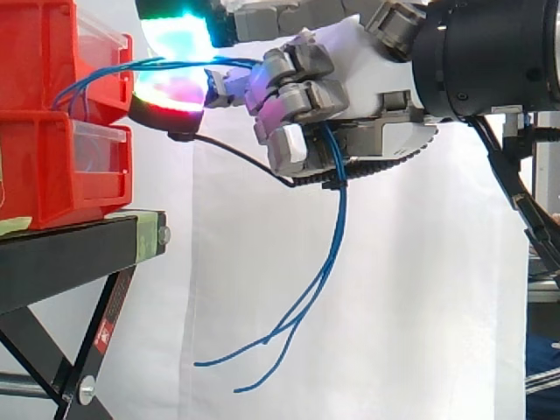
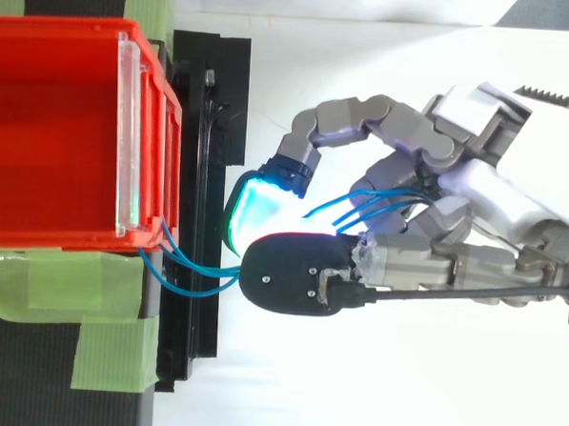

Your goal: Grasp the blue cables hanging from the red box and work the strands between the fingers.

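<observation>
from the side, my hand is closed round the blue cables. grey, blocky fingers curl over the thin, smooth strands. the strands run across from the upper red box, pass under my curled fingers and hang in loose curves before the white curtain. one fingertip pad glows cyan, green and red just beside the box front. the glossy plastic box sits on a second red bin, both on the black bench with slanted metal legs.

from above, my hand lies just beside the box's rim, which has a clear front pane. the cables leave its near corner, loop over the bench edge and reach my dark thumb pad. matt green tape covers the bench beside the box.
</observation>
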